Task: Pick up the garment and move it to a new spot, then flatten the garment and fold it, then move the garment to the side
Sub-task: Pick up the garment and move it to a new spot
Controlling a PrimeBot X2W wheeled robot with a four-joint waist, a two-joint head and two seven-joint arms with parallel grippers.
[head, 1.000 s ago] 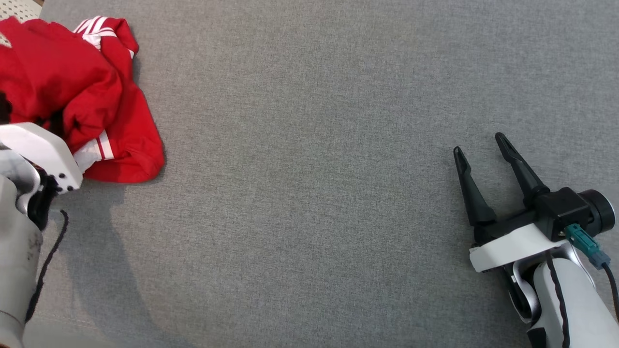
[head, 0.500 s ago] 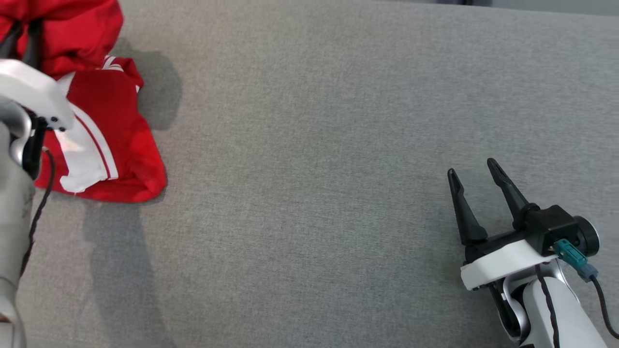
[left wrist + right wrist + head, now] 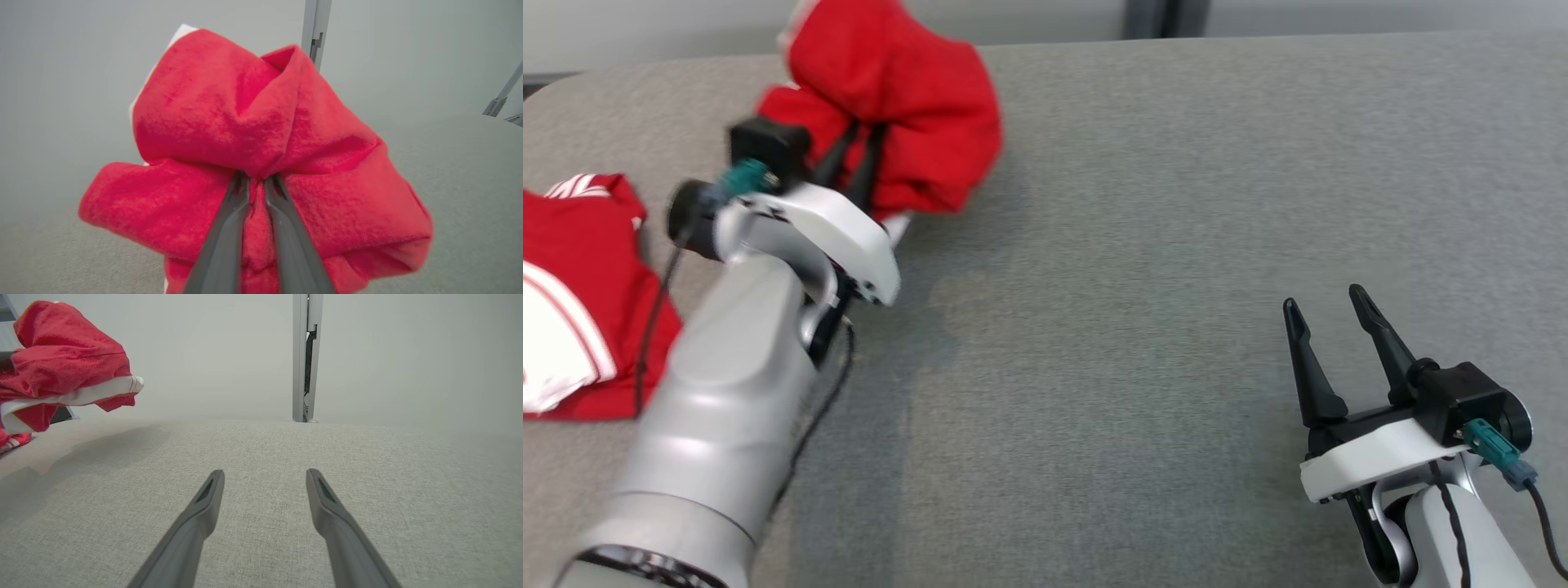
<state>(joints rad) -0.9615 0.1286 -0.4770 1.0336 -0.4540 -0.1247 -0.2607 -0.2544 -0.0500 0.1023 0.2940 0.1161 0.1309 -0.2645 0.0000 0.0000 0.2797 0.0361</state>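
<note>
- I'm gripping the garment (image 3: 907, 90) with the left tool (image 3: 256, 183), which is nipped narrow on a fold. The bunch is hanging clear above the surface (image 3: 1135, 245), toward the far side, left of centre.
- A striped part (image 3: 572, 327) is lying on the surface at the left edge, and my arm (image 3: 727, 392) is hiding whether the two join.
- The right tool (image 3: 1323, 298) is hovering wide and empty.
- I'm judging the carry as under way, with placing, flattening, folding and moving aside all remaining.
- The bunch is crumpled and sagging from the pinch, so I'm seeing no clear long axis.

The left gripper (image 3: 864, 140), clamped on the red garment (image 3: 915, 90), has lifted a bunch of it off the grey surface (image 3: 1143, 245) and carried it inward from the left edge, along the far edge.
</note>
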